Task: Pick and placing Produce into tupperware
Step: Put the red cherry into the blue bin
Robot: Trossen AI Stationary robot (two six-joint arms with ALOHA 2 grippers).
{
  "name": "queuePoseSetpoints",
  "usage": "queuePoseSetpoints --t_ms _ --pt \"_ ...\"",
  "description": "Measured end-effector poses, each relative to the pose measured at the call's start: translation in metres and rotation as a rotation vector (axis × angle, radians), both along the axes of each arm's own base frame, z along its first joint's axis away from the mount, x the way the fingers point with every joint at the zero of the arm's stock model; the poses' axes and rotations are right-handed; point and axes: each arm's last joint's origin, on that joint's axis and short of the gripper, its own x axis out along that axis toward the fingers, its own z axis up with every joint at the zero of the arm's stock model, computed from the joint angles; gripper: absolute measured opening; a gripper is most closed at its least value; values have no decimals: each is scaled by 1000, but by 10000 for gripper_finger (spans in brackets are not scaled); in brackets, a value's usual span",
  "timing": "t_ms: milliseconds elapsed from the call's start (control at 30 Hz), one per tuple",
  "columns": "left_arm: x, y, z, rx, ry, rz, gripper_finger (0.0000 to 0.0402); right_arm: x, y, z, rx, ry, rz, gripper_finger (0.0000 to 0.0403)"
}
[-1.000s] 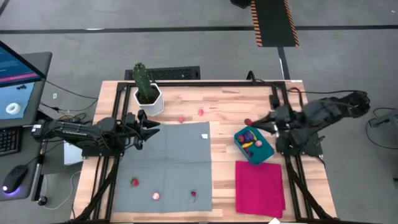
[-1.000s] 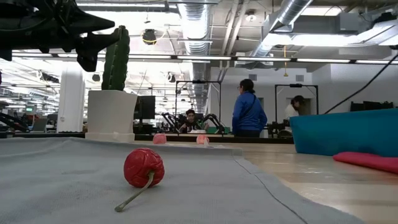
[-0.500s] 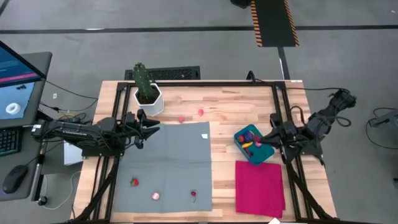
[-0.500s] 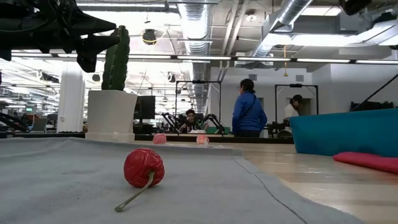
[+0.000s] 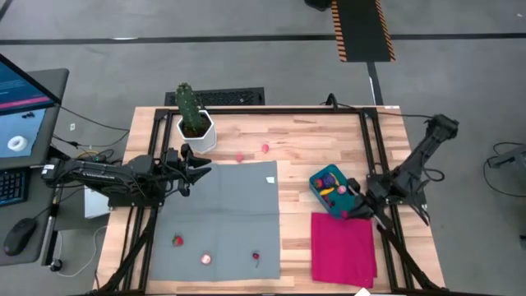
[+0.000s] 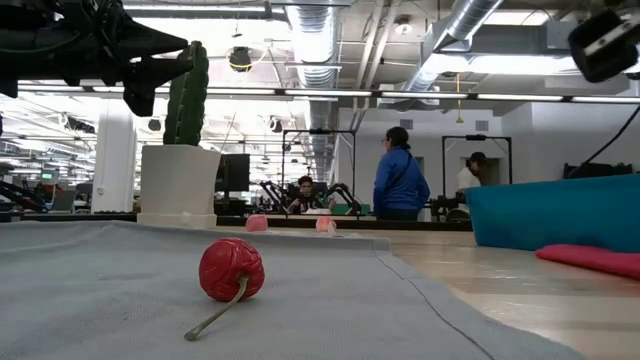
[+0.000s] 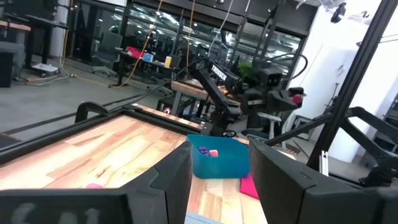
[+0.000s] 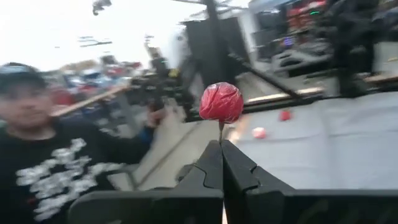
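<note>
Though illegible, print (image 8: 53, 163) on a person's shirt (image 8: 31, 193) (beyond cherry (image 8: 221, 102) in right gripper (image 8: 221, 149))

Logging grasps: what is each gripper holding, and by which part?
Right gripper: a red cherry, pinched by its stem. Left gripper: nothing.

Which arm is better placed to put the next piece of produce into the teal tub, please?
Right: the right gripper is shut on the stem of a red fruit, beside the teal tub. The left gripper hangs open and empty across the grey cloth.
</note>
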Motion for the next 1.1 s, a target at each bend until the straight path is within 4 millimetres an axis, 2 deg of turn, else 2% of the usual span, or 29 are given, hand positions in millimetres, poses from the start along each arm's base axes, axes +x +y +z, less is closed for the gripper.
queuePoseSetpoints --t_ms 267,433,667,833,967,1100 --pt "0 1 0 -3 0 23 148 -12 5 -13 20 -154 78 10" --pt "0 1 0 -3 0 25 148 -11 0 -9 -6 -226 -86 11" --pt "0 1 0 -4 0 30 148 -9 -13 7 -47 -368 -354 10" --pt "0 1 0 4 2 32 148 -2 -23 2 -120 -220 -704 10" --pt "0 1 0 12 3 33 148 2 -26 -6 -202 -118 -863 10" --pt "0 1 0 12 4 41 148 6 -26 -5 -299 13 -1072 10"
